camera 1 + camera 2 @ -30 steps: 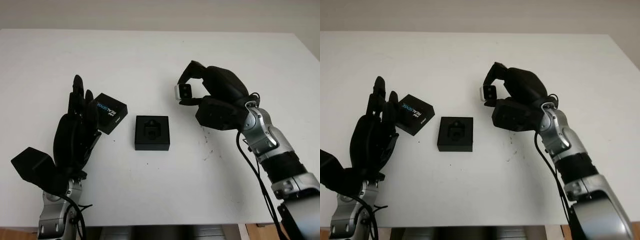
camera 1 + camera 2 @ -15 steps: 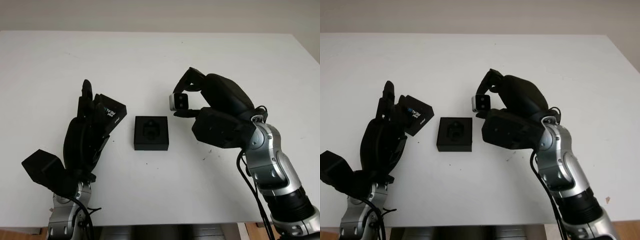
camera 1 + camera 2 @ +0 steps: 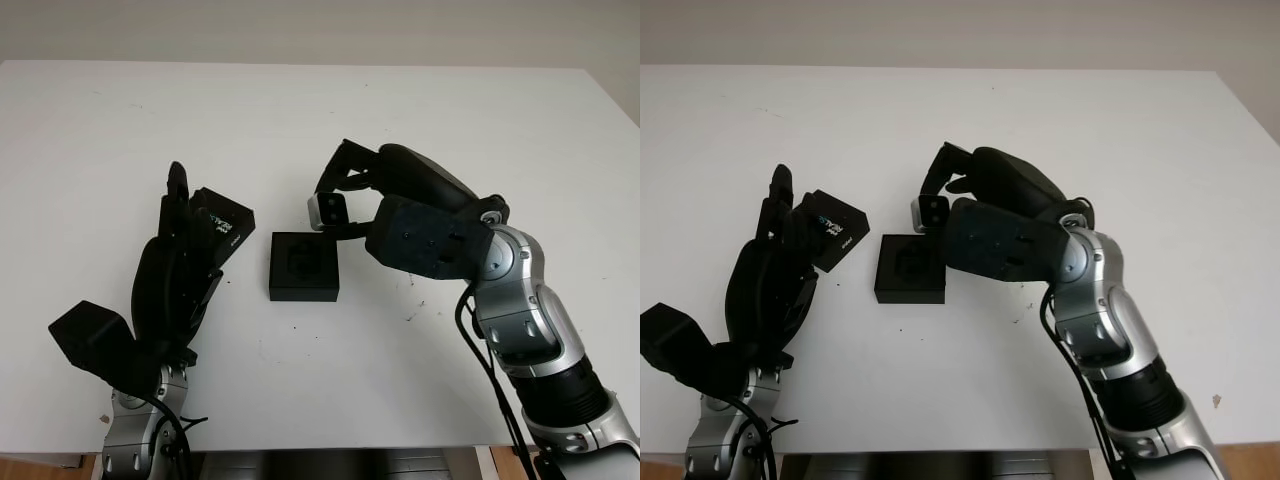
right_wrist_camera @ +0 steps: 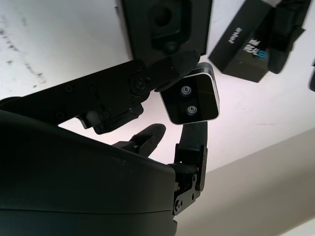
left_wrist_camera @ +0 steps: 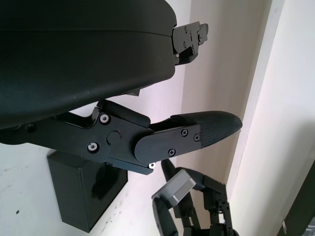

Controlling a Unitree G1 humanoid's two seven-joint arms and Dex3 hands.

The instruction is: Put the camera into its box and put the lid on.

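My right hand (image 3: 345,195) pinches the small silver camera (image 3: 327,210) in its fingertips, just above the far right corner of the open black box (image 3: 304,266) on the desk (image 3: 300,110). Box's moulded recess faces up, nothing in it yet. My left hand (image 3: 180,260) is at the lid (image 3: 222,225), printed RealSense, just left of the box; it does not grip the lid. Risk: fingertip pinch is slight, so camera may twist or slip and miss the recess; coming down off-centre could shove the box sideways.
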